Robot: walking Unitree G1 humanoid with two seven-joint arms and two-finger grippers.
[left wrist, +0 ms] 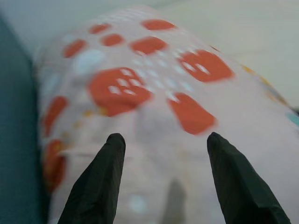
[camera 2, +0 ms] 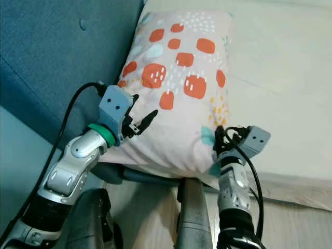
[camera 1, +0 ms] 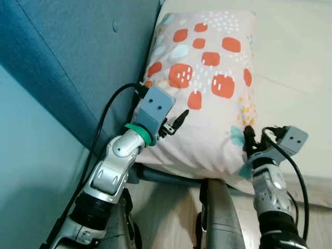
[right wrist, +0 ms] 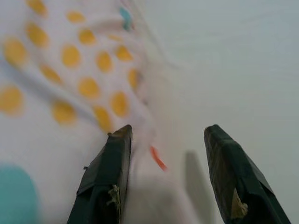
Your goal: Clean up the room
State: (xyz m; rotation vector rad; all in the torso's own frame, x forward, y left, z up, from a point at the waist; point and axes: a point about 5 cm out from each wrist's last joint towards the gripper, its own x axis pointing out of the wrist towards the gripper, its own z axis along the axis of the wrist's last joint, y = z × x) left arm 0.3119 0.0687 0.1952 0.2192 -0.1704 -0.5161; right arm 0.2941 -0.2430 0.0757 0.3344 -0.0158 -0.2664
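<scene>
The pillow (camera 1: pixel 207 88) lies on the bed (camera 1: pixel 295 67), tucked at the bed's left end against the headboard (camera 1: pixel 78 57), which runs along its left. Left gripper (left wrist: pixel 163 144) sits over the pillow's near left edge, fingers spread. Right gripper (right wrist: pixel 163 135) is at the near right corner, fingers apart, straddling the pillow's edge and the bed beside it.

You see two silver jointed arms, each ending in a grey-blue camera block behind long black tapered fingers (left wrist: pixel 100 179); a green ring collars the left wrist, black cables looping behind.
</scene>
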